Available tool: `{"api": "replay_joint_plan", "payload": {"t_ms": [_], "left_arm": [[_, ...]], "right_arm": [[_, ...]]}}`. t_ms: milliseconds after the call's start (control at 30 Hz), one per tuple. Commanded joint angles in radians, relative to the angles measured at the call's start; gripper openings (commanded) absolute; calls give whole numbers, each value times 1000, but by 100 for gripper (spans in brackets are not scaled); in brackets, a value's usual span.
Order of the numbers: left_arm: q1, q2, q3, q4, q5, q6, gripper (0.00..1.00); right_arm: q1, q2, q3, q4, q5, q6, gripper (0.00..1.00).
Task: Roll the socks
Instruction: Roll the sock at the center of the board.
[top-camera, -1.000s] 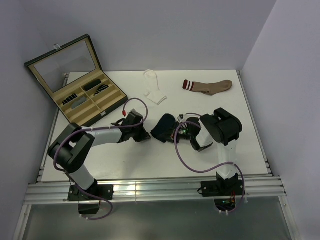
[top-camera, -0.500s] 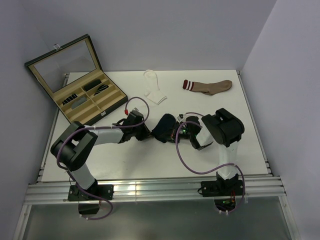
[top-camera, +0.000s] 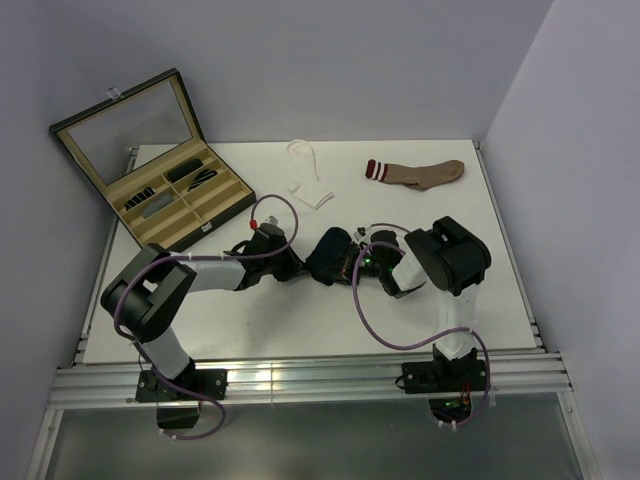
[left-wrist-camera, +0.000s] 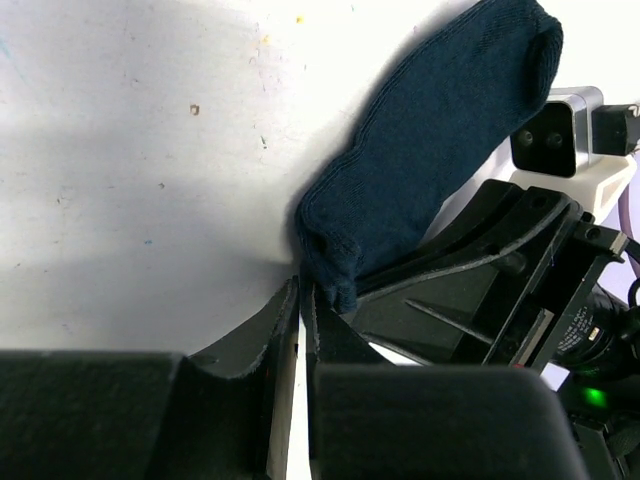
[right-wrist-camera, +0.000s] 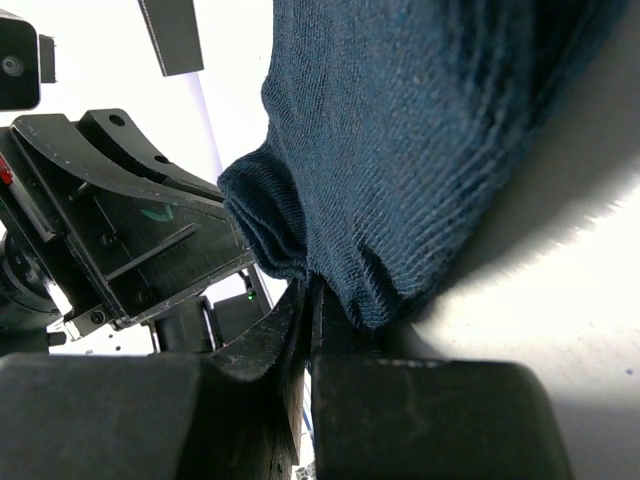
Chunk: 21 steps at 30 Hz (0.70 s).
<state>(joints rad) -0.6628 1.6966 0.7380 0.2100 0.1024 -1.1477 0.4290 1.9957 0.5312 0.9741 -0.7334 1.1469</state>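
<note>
The navy sock (top-camera: 328, 252) lies bunched at the table's middle, between both grippers. My left gripper (top-camera: 300, 265) is at its left edge. In the left wrist view the gripper (left-wrist-camera: 305, 290) has its jaws almost together, pinching the sock's (left-wrist-camera: 440, 150) lower corner at the tips. My right gripper (top-camera: 352, 268) is at the sock's right side. In the right wrist view the gripper (right-wrist-camera: 312, 290) is shut on a fold of the sock (right-wrist-camera: 420, 130). A white sock (top-camera: 310, 185) lies flat at the back. Dark grey socks lie folded in the display case.
A brown sock with red and white stripes (top-camera: 415, 173) lies flat at the back right. An open display case (top-camera: 150, 165) with several compartments stands at the back left. The right arm's camera (left-wrist-camera: 555, 135) sits close behind the navy sock.
My left gripper has barely moved, still at the navy sock's left edge. The sock has shifted slightly. The right gripper has stayed at the sock.
</note>
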Motion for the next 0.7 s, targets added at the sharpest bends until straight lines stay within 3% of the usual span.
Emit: {"api": "replay_joint_plan", "payload": {"t_ms": [0,667], "left_arm": [[-6,-51,-23,72,5,-21,13],[19,-38,-78,212,25,-87,15]], "right_arm": [[-9,-8,4,-103,75,-52,0],[-9,-23,19,-155,88,-81,0]]}}
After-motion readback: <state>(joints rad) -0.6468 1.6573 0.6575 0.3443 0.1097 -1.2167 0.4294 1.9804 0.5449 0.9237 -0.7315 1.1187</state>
